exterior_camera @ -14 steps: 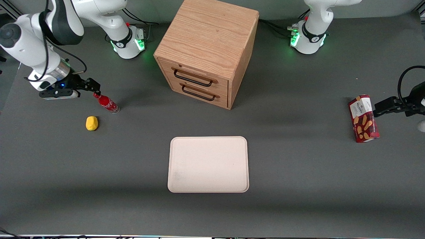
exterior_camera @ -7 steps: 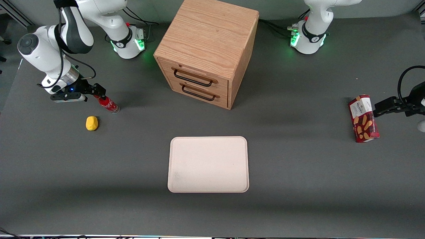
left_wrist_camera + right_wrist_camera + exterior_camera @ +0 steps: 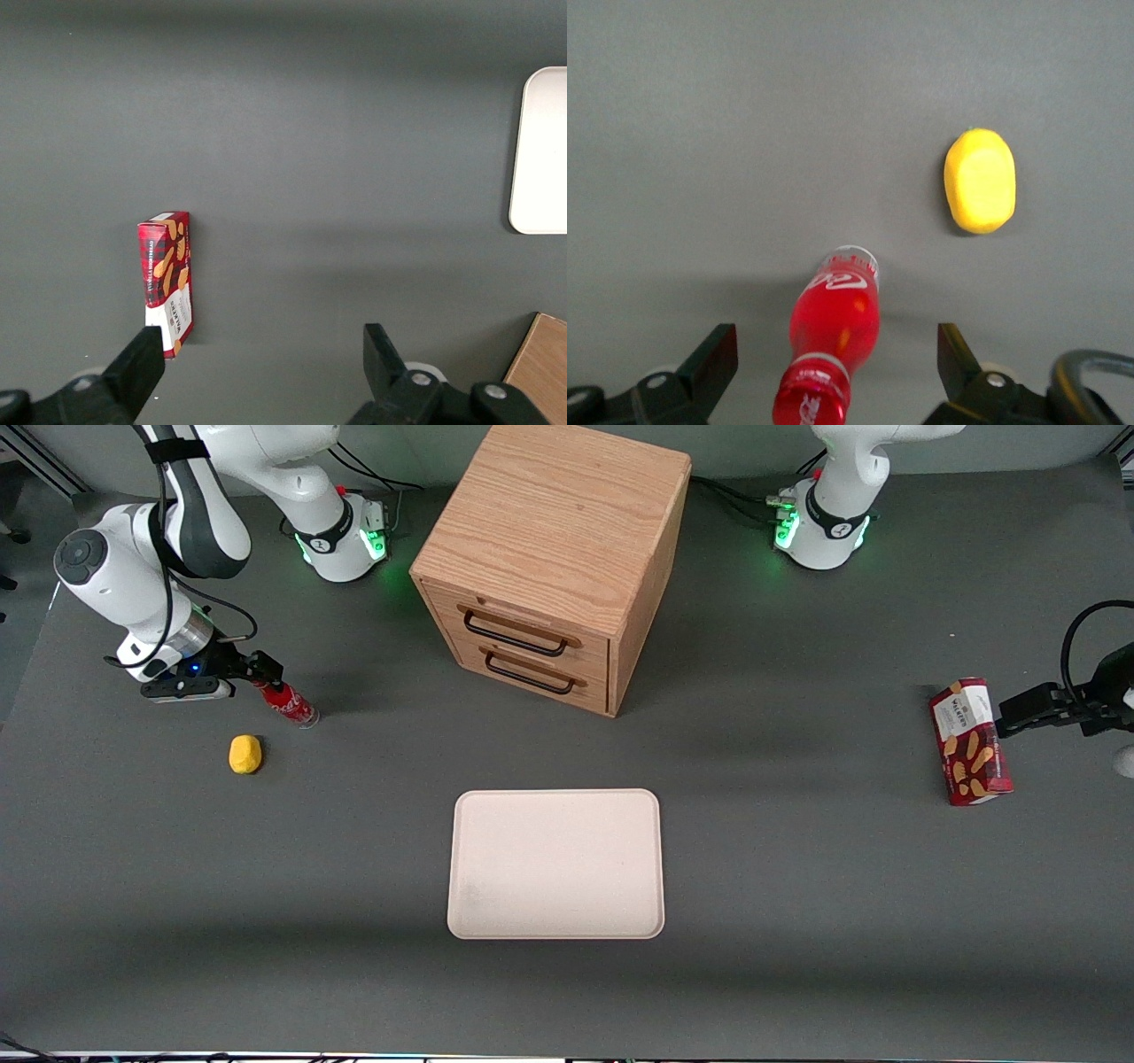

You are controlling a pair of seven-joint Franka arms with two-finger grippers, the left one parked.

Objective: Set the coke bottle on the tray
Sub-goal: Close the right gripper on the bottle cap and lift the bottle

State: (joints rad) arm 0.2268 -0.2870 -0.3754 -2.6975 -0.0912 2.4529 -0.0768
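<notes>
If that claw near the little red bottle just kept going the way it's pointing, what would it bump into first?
Most likely the coke bottle: the open gripper has a finger on either side of its lower part, so the palm would probably meet the side of its body. The lemon lies off that line.

The working right arm is reaching out from its base near the bench's edge farthest from the front camera and bending down toward the working arm's end of the bench. Its white forearm is sloping downward, ending in a silver wrist ring with a small blue light showing. The black pincer (image 3: pixel 266 673) is hanging low over the bench, pointing sideways along it. In the wrist view its two fingers (image 3: pixel 718 354) are standing wide apart, with nothing clamped between them.
</notes>
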